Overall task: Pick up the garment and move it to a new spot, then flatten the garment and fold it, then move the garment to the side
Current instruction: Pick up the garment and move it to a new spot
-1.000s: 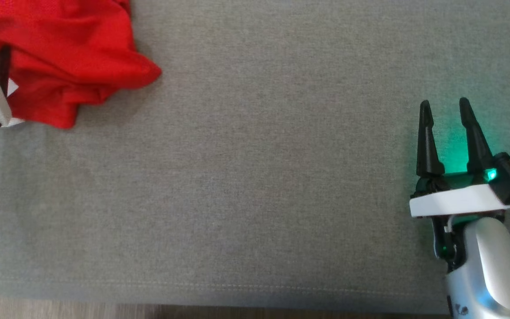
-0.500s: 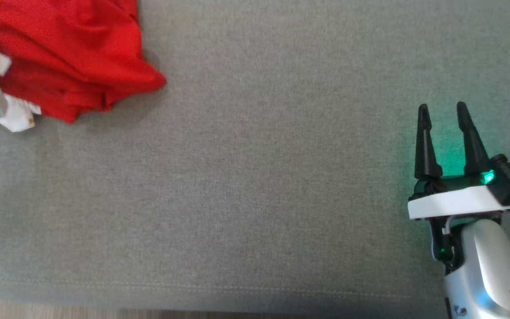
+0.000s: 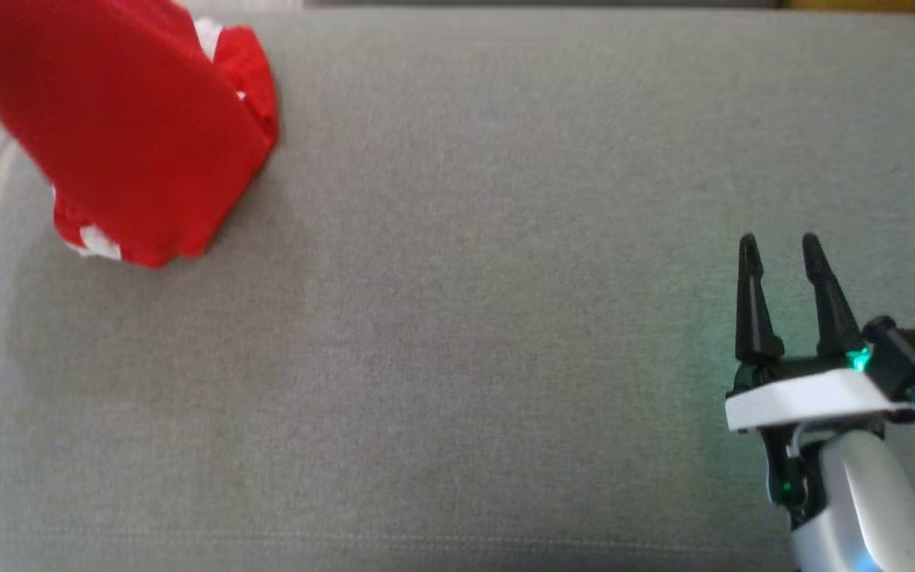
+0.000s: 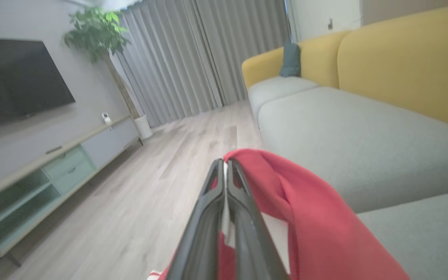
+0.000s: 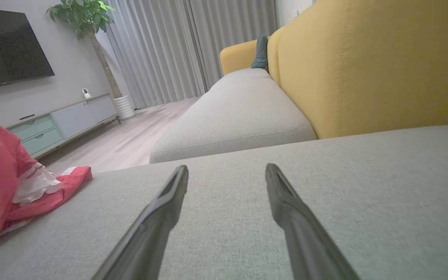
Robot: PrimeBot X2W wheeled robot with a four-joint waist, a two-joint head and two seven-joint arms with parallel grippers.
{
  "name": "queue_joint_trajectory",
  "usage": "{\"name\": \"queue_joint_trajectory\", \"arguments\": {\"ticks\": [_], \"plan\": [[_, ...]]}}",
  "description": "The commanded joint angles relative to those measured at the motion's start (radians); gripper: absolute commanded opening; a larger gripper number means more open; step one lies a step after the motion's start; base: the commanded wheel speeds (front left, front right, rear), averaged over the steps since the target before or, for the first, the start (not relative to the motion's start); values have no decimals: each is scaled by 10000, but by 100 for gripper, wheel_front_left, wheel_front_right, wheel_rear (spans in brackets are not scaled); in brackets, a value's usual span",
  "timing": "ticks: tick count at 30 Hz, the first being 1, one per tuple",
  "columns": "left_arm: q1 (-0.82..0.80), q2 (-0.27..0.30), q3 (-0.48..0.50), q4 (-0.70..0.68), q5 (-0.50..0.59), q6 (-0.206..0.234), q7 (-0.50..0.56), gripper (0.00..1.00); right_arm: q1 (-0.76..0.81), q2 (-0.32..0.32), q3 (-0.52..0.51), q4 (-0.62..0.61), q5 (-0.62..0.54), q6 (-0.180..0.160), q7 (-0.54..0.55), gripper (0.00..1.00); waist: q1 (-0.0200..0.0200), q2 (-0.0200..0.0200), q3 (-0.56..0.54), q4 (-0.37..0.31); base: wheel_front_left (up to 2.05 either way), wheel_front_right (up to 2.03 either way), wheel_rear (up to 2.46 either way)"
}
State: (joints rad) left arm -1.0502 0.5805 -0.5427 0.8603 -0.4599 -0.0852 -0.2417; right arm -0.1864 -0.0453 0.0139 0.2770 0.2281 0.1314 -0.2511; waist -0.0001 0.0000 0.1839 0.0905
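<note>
There is one garment [image 3: 132, 135], red with white trim, and there are two grippers, each with two dark fingers. They share one grey seat cushion [image 3: 465, 334].

The garment sits at the far left corner of the seat cushion. Its bulk rises in a steep red slope, and its lower hem rests on the fabric close to the left edge. In the left wrist view, the left gripper [image 4: 224, 163] is clenched on a fold of it. The two fingers are pressed together with a sliver of white cloth between them, and red cloth wraps over their tips. From there the garment falls away down the right side of that view.

The right gripper [image 3: 778, 241] is by the right edge of the seat cushion, towards the front edge. Its fingers are spread and there is nothing between them. It is well apart from the garment, with about half the width of bare grey cushion between them. In the right wrist view the garment lies far off to the left.

Beyond the cushion are two yellow backrest [image 5: 364, 66] cushions, one teal pillow [image 4: 290, 60], one television [image 4: 14, 81], one potted plant [image 4: 91, 31], one low cabinet [image 4: 53, 167], grey curtains [image 4: 208, 58] and a pale wooden floor [image 4: 150, 194].
</note>
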Motion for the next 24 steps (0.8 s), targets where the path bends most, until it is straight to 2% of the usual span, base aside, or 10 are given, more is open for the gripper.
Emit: {"name": "queue_joint_trajectory", "arguments": {"ticks": [1, 11, 19, 24], "plan": [[-591, 758, 277, -716, 163, 208, -152, 0, -87, -49, 194, -293, 72, -7, -107, 100, 1, 0, -468, -289, 0, 0, 0], [-215, 1415, 394, -3637, 616, 818, -178, 0, 271, -49, -17, -632, 200, -7, -107, 100, 1, 0, -1187, -1310, 0, 0, 0], [-123, 1698, -273, -5351, 1042, 563, 760, 0, 144, -49, -53, -1005, 334, -7, -107, 100, 1, 0, -1082, -2266, 0, 0, 0], [-196, 1475, -871, -6187, 1305, 318, 1275, 0, -116, -49, 96, -1291, 513, -7, -107, 100, 1, 0, -698, -3141, 0, 0, 0]]}}
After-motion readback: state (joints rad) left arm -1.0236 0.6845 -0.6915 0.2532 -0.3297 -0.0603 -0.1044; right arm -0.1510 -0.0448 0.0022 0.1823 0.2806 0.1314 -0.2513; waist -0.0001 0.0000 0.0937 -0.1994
